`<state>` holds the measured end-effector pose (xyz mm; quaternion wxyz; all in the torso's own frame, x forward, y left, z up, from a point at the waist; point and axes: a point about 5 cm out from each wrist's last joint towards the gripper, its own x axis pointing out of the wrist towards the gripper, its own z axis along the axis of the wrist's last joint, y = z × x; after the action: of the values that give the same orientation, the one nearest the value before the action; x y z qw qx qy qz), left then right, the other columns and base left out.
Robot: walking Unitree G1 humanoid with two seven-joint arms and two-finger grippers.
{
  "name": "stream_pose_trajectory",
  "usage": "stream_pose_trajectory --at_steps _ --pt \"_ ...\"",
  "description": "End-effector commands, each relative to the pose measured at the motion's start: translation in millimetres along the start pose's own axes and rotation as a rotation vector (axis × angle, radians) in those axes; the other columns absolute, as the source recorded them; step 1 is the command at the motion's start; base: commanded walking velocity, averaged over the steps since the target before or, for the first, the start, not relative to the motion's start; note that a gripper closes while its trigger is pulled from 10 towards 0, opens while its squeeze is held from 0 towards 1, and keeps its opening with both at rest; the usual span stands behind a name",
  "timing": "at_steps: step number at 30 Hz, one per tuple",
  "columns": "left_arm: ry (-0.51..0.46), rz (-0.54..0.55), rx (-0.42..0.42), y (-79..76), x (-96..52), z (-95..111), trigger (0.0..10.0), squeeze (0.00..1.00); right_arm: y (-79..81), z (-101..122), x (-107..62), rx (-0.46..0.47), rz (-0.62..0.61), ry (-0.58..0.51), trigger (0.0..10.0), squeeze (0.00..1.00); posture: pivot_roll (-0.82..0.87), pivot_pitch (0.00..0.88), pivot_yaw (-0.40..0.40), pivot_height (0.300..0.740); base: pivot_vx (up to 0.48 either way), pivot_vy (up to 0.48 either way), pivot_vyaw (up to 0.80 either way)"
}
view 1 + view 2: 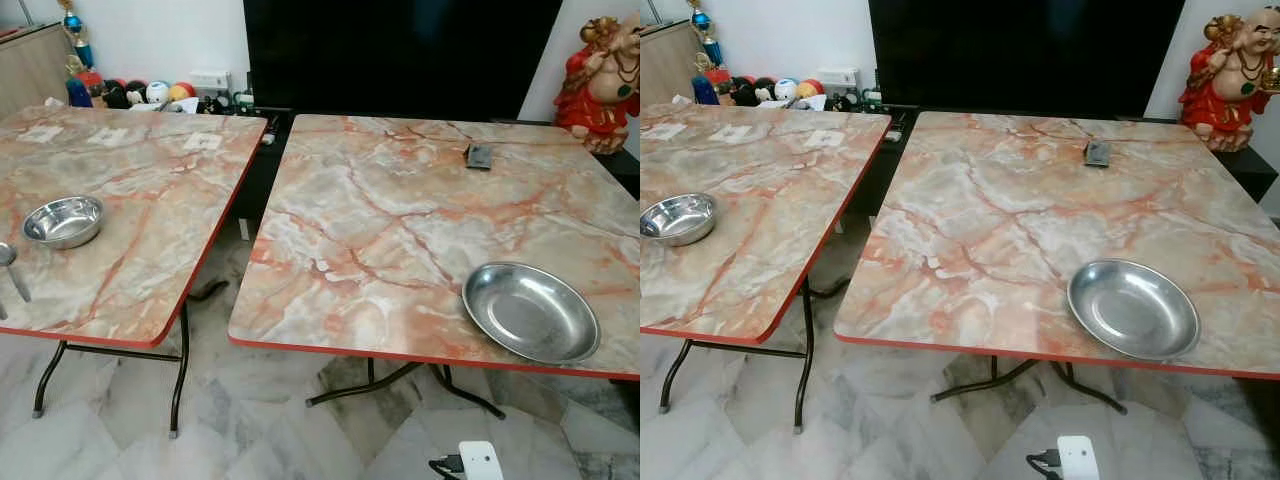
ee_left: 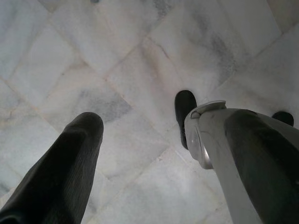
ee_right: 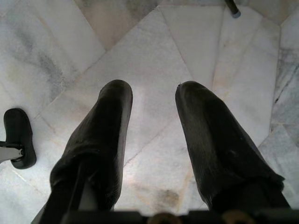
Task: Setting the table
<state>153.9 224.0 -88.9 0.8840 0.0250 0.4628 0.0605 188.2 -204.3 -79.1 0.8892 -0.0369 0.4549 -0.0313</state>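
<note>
Two tables [image 1: 400, 200], plate [image 1: 530, 312], bowl [image 1: 63, 221]

Shiny metal plate [image 1: 530, 312] at the glossy marble-look table's [image 1: 400, 220] front edge, a polished steel bowl [image 1: 63, 221] opposite, smooth marble floor [image 1: 250, 430] underneath.

Two marble-patterned folding tabletops with red edging, side by side on dark metal legs, a narrow gap between. On the right tabletop [image 1: 400, 220]: a shallow steel plate [image 1: 530, 312] near the front right edge, and a small dark object [image 1: 479, 157] toward the back, too small to identify. On the left tabletop [image 1: 130, 200]: a steel bowl [image 1: 63, 221] near the left side, a spoon [image 1: 10, 262] just beside it at the frame edge, and pale paper slips [image 1: 203, 141] along the back. Underneath, a pale grey-veined marble floor [image 1: 250, 420].
</note>
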Motion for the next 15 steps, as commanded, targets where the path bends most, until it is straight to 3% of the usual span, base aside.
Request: stream_pose_trajectory --at_steps 1,5,15 --pt "0.036 0.018 -0.019 7.4 -1.9 -7.6 10.0 0.0 1.4 1.9 0.3 -0.015 0.004 -0.009 10.0 0.0 0.01 0.059 -0.023 0.74 0.0 0.289 0.8" --pt "0.039 0.021 -0.02 9.6 -2.6 -9.3 10.0 0.0 1.3 1.4 0.3 0.004 0.0 -0.006 10.0 0.0 0.01 0.067 -0.023 0.74 0.0 0.289 0.63" --pt "0.048 0.022 -0.019 11.6 -4.0 -13.6 10.0 0.0 1.1 1.2 0.3 0.026 -0.007 -0.004 10.0 0.0 0.01 0.078 -0.018 0.74 0.0 0.289 0.0"
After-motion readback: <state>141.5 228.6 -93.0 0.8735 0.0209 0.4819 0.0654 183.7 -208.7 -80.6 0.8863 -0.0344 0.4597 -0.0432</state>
